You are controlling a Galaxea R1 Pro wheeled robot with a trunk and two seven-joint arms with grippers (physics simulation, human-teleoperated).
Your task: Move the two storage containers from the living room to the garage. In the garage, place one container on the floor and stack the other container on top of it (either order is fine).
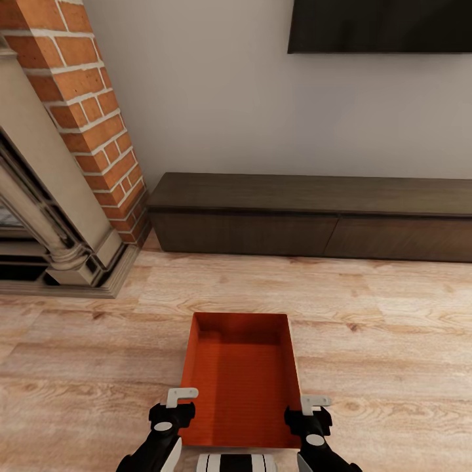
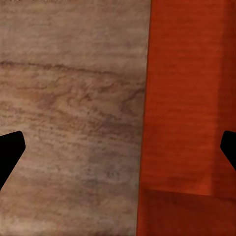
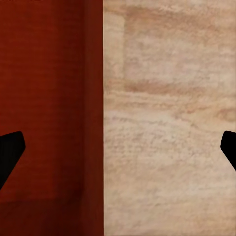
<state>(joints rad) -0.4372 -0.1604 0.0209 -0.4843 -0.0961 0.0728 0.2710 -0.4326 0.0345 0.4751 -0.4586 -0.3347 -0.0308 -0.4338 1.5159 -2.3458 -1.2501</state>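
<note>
One orange-red storage container lies lidless on the living room's light wood-plank floor, directly in front of me. My left gripper is open at the container's near left corner. In the left wrist view the container's wall runs between the left gripper's spread fingertips. My right gripper is open at the near right corner. The right wrist view shows the container's wall inside the right gripper's span. Nothing is gripped. The garage is out of view.
A long low dark-wood bench runs along the white wall beyond the container. A red-brick fireplace with a stone surround stands at the left. A black TV hangs above the bench. Open floor lies on both sides of the container.
</note>
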